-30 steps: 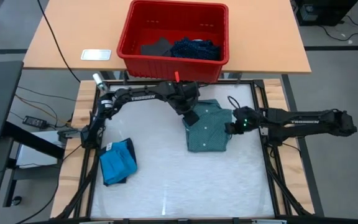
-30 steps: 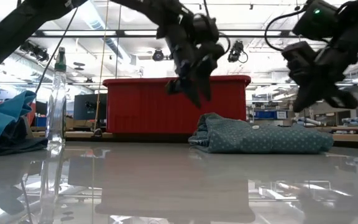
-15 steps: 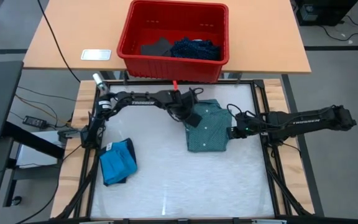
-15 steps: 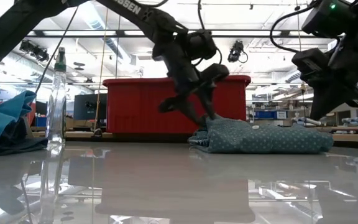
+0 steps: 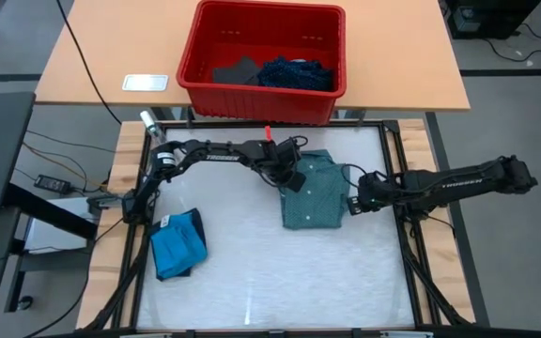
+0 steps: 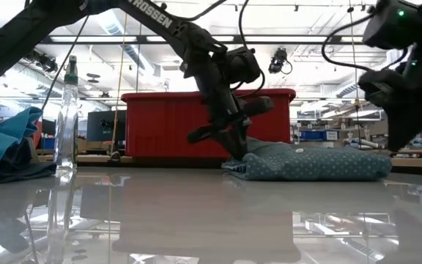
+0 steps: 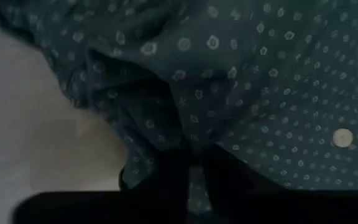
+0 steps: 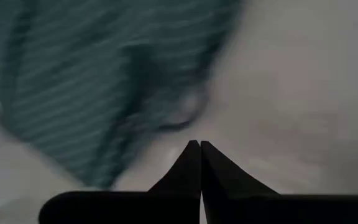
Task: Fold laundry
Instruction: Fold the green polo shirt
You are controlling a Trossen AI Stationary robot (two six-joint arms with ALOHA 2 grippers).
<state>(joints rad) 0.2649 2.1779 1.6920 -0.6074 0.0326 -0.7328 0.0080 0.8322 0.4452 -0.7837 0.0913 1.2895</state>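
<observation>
Left gripper (image 5: 290, 177) pinches a fold of the grey-green shirt (image 5: 314, 194) at its left edge (the dotted cloth bunches between the fingers (image 7: 179, 180)), while the right gripper (image 5: 353, 203), fingers pressed together on nothing, sits just beside the shirt's right edge. Nearer, a bright blue garment (image 5: 177, 242) lies folded on the table (image 5: 252, 272); beyond, the red bin (image 5: 261, 89) holds darker pieces (image 5: 294, 73).

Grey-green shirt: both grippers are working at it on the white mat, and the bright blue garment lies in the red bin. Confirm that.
Not quite. The high view shows the bright blue garment on the mat's near-left part, not in the red bin. The left gripper and right gripper are at the grey-green shirt.
</observation>
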